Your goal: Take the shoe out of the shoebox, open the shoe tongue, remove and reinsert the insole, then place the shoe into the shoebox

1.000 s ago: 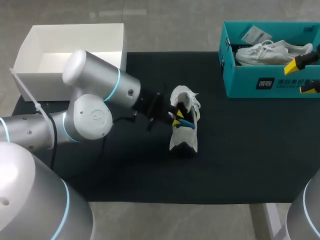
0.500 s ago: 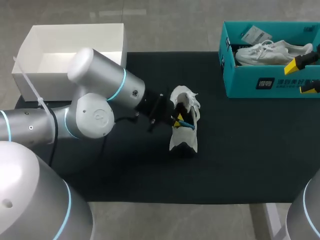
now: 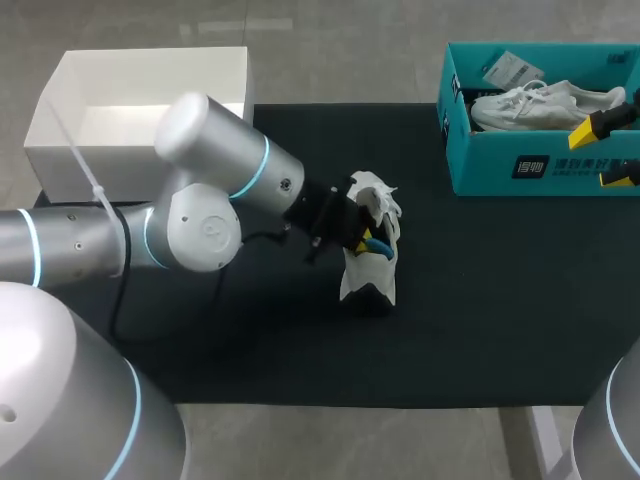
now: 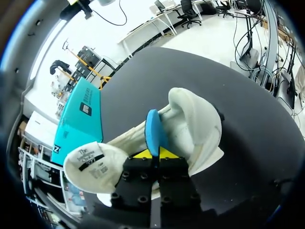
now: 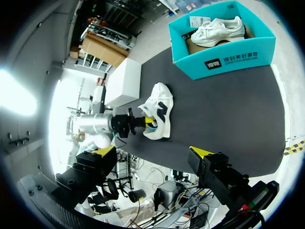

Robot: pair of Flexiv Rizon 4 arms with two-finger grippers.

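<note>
A white shoe (image 3: 370, 262) with dark trim lies on the black mat (image 3: 480, 300) near the middle, its tongue (image 4: 93, 167) folded back. A blue insole (image 4: 153, 132) sticks up out of the shoe's opening (image 3: 374, 243). My left gripper (image 3: 354, 236) comes in from the left and is shut on the insole's edge, which sits pinched between its yellow tips (image 4: 153, 153). My right gripper (image 3: 604, 153) hangs open at the right edge beside the teal shoebox (image 3: 500, 165), high above the mat and far from the shoe (image 5: 157, 112), with nothing between its fingers (image 5: 151, 151).
The teal shoebox (image 5: 224, 47) at the back right holds a second white shoe (image 3: 545, 100) and a paper card. A white open box (image 3: 60, 110) stands at the back left, partly behind my left arm (image 3: 215, 215).
My left arm has pushed further right toward the shoe, and its fingers have come together on the blue insole. The right arm has stayed still.
</note>
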